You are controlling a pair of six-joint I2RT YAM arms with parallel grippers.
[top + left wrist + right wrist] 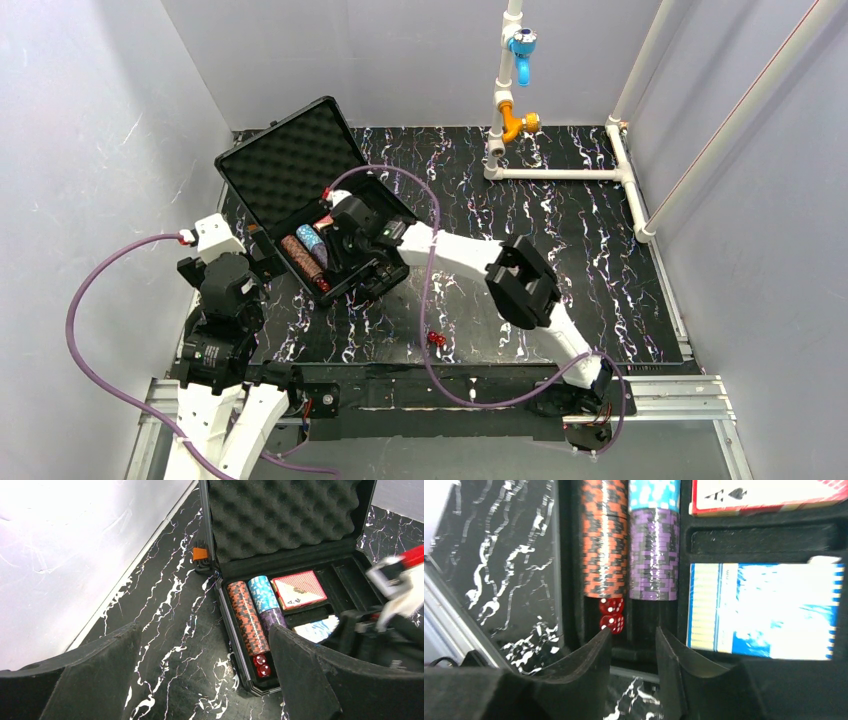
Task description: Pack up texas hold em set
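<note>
The black case (pixel 262 165) lies open at the back left, its foam lid raised. In the tray lie a brown chip stack (pixel 605 540), a purple stack (pixel 654 555), a blue stack (pixel 654 492), a red card box (pixel 764 495), a blue card box (pixel 764 610) and two red dice (pixel 611 615). My right gripper (pixel 633 647) hovers over the tray's near edge, narrowly open and empty, just short of the dice. My left gripper (pixel 200 680) is wide open and empty over the table beside the case's left front corner (pixel 250 682). Red dice (pixel 436 338) lie loose on the table.
A white pipe frame (pixel 560 172) with a blue fitting (pixel 521 45) and an orange fitting (pixel 518 125) stands at the back right. Grey walls close in the table on the left and at the back. Purple cables loop from both arms.
</note>
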